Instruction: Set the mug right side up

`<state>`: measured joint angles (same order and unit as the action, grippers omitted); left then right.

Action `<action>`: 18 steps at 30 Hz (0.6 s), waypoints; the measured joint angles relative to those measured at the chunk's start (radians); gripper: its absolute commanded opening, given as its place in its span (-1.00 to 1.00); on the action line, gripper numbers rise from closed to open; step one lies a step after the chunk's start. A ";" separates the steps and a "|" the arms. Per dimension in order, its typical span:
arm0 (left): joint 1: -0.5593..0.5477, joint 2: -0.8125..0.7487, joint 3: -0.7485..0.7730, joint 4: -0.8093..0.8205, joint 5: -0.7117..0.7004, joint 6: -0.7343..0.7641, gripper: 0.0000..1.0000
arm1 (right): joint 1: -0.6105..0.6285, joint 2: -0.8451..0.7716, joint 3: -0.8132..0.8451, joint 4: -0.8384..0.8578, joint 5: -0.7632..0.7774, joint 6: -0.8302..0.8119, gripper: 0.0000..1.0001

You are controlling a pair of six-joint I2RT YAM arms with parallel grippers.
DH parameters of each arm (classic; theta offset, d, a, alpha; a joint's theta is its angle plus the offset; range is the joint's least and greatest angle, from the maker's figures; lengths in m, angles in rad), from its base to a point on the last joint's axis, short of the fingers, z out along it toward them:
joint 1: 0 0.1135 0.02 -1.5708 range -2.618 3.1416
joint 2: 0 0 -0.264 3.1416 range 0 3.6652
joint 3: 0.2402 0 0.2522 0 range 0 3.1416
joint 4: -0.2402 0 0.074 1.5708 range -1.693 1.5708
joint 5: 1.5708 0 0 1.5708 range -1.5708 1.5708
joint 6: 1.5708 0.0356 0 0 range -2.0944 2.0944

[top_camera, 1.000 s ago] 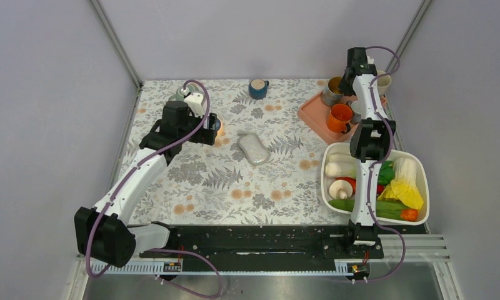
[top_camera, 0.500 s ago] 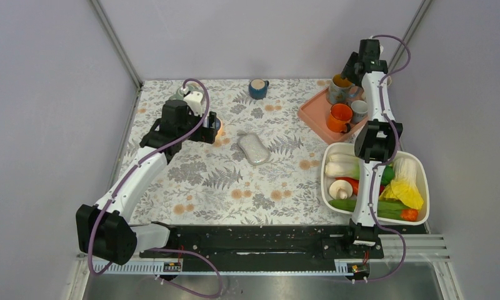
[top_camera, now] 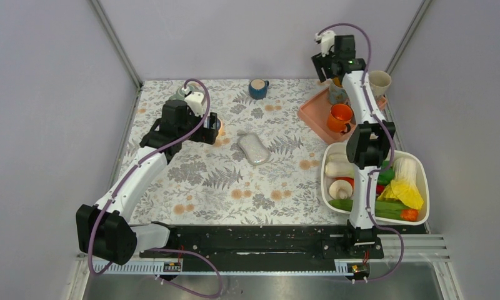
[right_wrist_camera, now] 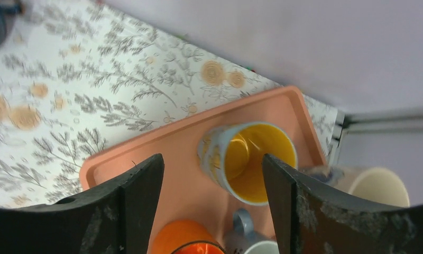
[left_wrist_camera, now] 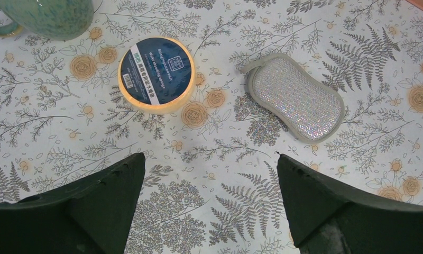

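The mug (right_wrist_camera: 249, 159) stands right side up on the pink tray (right_wrist_camera: 162, 153), its yellow inside open to the ceiling. The tray sits at about 1 o'clock on the table (top_camera: 235, 181), hard against the far right corner. From above, the right arm (top_camera: 360, 100) covers only part of the mug.

The right jaws are spread wide above the mug. They hold nothing and stand apart from it; in the wrist view one dark jaw shows at each side of the mug.

At 6 o'clock from the mug an orange mug (top_camera: 340, 117) stands on the same tray, with a small grey-and-white mug (right_wrist_camera: 254, 247) just beside it. A cream mug (top_camera: 379, 81) stands at 3 o'clock, near the tray's far corner; whether it rests on the tray I cannot tell. A blue mug (top_camera: 258, 88) stands well apart at 9 o'clock, on the table's far edge. A white basin (top_camera: 422, 181) of vegetables lies at 6 o'clock from the tray.

The left jaws are wide open too, gripping nothing, and hover over the table. Below them lie a round, labelled sponge (left_wrist_camera: 156, 74) and a silvery sponge (left_wrist_camera: 295, 98) at its 4 o'clock. A green mug (left_wrist_camera: 51, 16) sits at the round sponge's 10 o'clock.
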<state>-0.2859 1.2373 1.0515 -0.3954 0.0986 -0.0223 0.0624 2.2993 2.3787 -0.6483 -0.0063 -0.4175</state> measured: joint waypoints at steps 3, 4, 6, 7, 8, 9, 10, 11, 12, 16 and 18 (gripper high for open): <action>0.000 0.002 0.000 -0.005 0.000 0.010 0.94 | 0.050 0.037 -0.007 0.003 0.029 -0.138 0.49; 0.000 0.004 0.000 -0.008 0.000 0.015 0.94 | 0.061 0.049 -0.012 0.006 0.047 -0.171 0.47; 0.000 0.010 0.000 -0.014 0.000 0.023 0.94 | 0.071 0.067 -0.030 0.021 0.084 -0.222 0.45; 0.000 0.014 0.000 -0.019 0.000 0.025 0.94 | 0.072 0.072 -0.044 0.034 0.111 -0.249 0.45; 0.000 0.019 0.000 -0.023 0.000 0.028 0.94 | 0.071 0.076 -0.061 0.046 0.141 -0.276 0.44; 0.000 0.022 0.000 -0.025 0.000 0.030 0.93 | 0.071 0.077 -0.076 0.054 0.170 -0.299 0.44; 0.000 0.027 0.000 -0.027 0.000 0.032 0.94 | 0.071 0.079 -0.088 0.059 0.195 -0.320 0.44; 0.000 0.032 0.000 -0.029 0.000 0.034 0.94 | 0.071 0.079 -0.102 0.068 0.227 -0.342 0.44; 0.000 0.036 0.000 -0.030 0.000 0.035 0.94 | 0.072 0.079 -0.116 0.079 0.253 -0.360 0.44; 0.000 0.050 0.001 -0.029 0.000 0.042 0.93 | 0.074 0.076 -0.194 0.137 0.329 -0.420 0.42; 0.000 0.055 0.001 -0.029 0.000 0.044 0.94 | 0.075 0.073 -0.256 0.172 0.357 -0.451 0.39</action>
<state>-0.2859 1.2926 1.0527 -0.4244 0.0982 0.0216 0.1375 2.3722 2.1231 -0.4759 0.3504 -0.8680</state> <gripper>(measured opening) 0.972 0.718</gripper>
